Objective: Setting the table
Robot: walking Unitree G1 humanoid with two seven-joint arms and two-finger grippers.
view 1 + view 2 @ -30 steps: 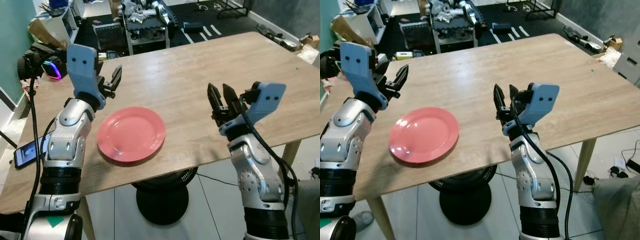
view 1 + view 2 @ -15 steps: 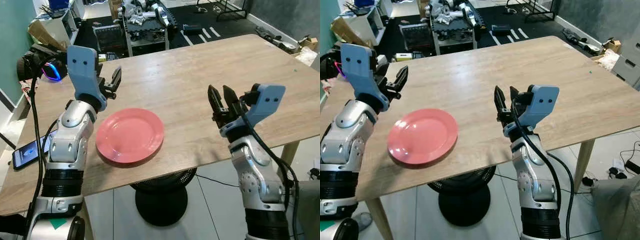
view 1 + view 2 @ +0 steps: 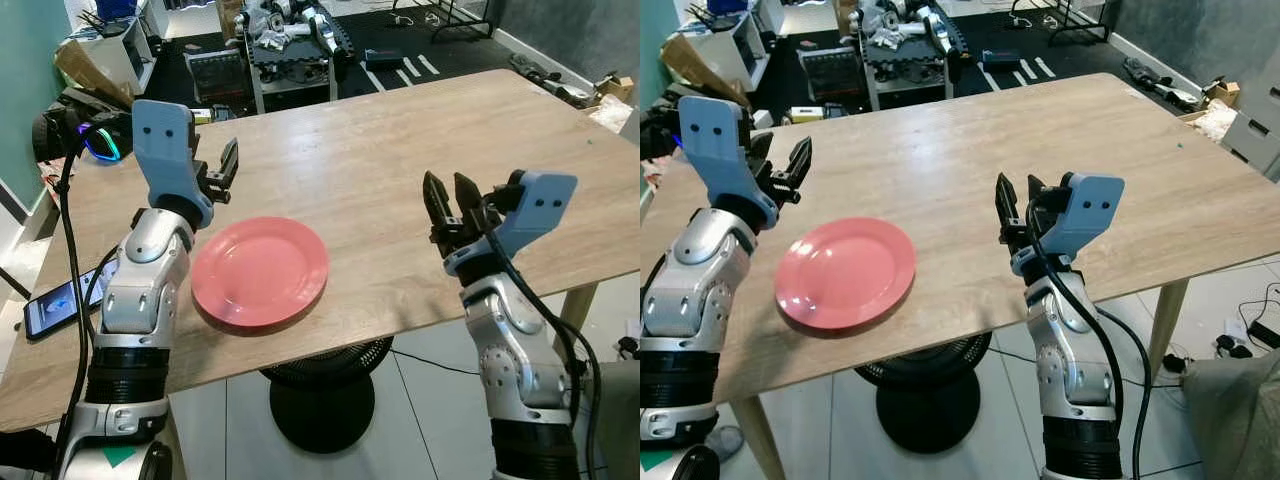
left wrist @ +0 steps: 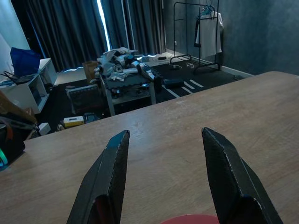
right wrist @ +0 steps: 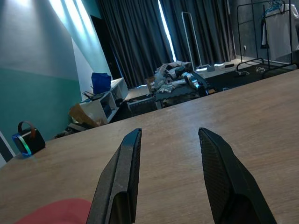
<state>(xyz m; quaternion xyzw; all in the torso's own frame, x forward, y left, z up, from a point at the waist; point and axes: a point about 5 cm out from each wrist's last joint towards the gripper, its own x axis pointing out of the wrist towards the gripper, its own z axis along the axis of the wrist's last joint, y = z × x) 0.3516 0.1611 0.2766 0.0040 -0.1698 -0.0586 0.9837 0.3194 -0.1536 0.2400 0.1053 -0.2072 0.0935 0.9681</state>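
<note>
Plate: a round pink plate [image 3: 260,270] lies flat on the wooden table [image 3: 400,150], close to the near edge and toward the robot's left side. Nothing is on it.

Left gripper: the left gripper [image 3: 226,165] is held up above the table, just beyond the far-left rim of the plate and not touching it. Its jaws are spread apart and hold nothing; in the left wrist view the two black fingers [image 4: 105,179] stand wide with bare tabletop between them and a sliver of the plate's rim low down.

Right gripper: the right gripper [image 3: 448,205] is raised over the near edge of the table, well apart from the plate on its right. Its jaws are released too, nothing between them; the right wrist view shows the fingers [image 5: 119,179] parted over plain wood, with the plate's edge off in one corner.

Table: light wood grain, bare apart from the plate, a phone and a speaker.

Around the table: a phone [image 3: 55,300] with a lit screen lies beside the left arm, a glowing speaker [image 3: 95,140] sits on the table's far-left corner, and a cluttered cart [image 3: 290,40] stands on the dark floor beyond.
</note>
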